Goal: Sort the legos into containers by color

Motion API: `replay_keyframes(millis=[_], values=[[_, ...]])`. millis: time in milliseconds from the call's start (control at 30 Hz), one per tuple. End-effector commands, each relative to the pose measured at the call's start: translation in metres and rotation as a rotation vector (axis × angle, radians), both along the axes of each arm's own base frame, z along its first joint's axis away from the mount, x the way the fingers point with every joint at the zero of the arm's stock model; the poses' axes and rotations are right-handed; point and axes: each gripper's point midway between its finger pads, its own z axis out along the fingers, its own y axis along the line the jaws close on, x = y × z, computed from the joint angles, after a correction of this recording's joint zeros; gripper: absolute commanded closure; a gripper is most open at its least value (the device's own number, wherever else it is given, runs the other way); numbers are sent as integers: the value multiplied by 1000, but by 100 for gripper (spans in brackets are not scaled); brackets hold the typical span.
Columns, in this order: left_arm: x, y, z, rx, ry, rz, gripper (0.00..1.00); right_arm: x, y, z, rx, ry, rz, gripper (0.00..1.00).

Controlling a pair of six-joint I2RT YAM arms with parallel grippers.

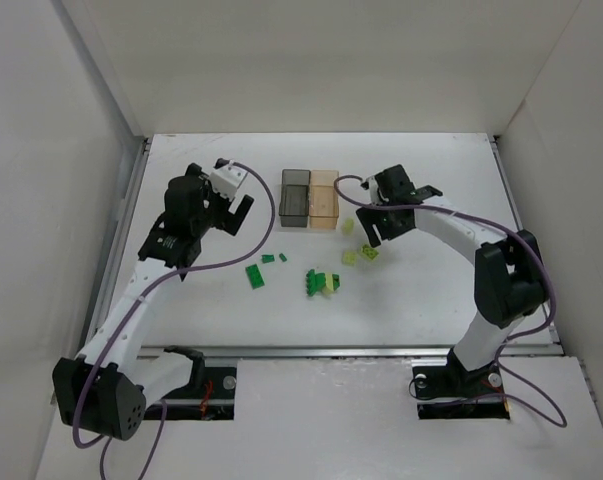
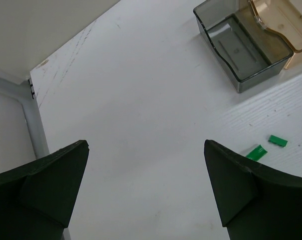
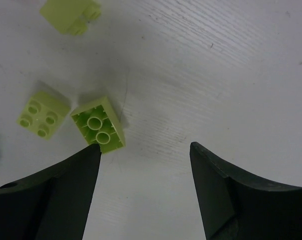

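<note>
- While the right gripper (image 3: 143,150) hangs wide open, centre it over the overturned pale brick (image 3: 98,125) before closing.
- Left gripper (image 2: 145,147), also wide open, holds nothing.

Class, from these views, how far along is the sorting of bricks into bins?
Done: nothing; the grey bin and tan bin look empty. In hand: nothing; left gripper and right gripper are open, the right over pale bricks. Left: all green bricks and pale ones lie on the table.
</note>
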Motion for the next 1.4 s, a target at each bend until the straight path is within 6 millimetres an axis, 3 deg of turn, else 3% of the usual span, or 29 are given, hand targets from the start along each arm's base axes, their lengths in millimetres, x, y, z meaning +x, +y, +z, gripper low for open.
replay_keyframes(millis=[0,200,433,600,767,900,1133,1200,1233,1367], values=[[-4,1,16,-61,-67,33,0,-10,26,7,51,5,38,23],[-5,4,22,-82,-92,62,0,-26,33,-34,-25,108,82,26],[-5,10,23,-75,-105,89,0,-8,32,-33,-55,63,32,31],[-5,9,20,-84,-101,93,0,-9,33,-43,-54,74,45,35],[-6,9,15,-90,-90,96,0,-8,33,-54,-66,89,53,44],[-7,9,18,-93,-99,96,0,-3,37,-49,-51,76,57,50],[-9,8,12,-99,-78,91,0,-2,39,-41,-34,62,61,88],[-11,8,15,-111,-84,95,0,-1,36,-29,-43,40,42,100],[-12,8,10,-108,-76,95,0,-1,33,-25,-53,32,24,100],[-10,9,10,-196,-72,157,0,17,32,27,16,-78,-37,100]])
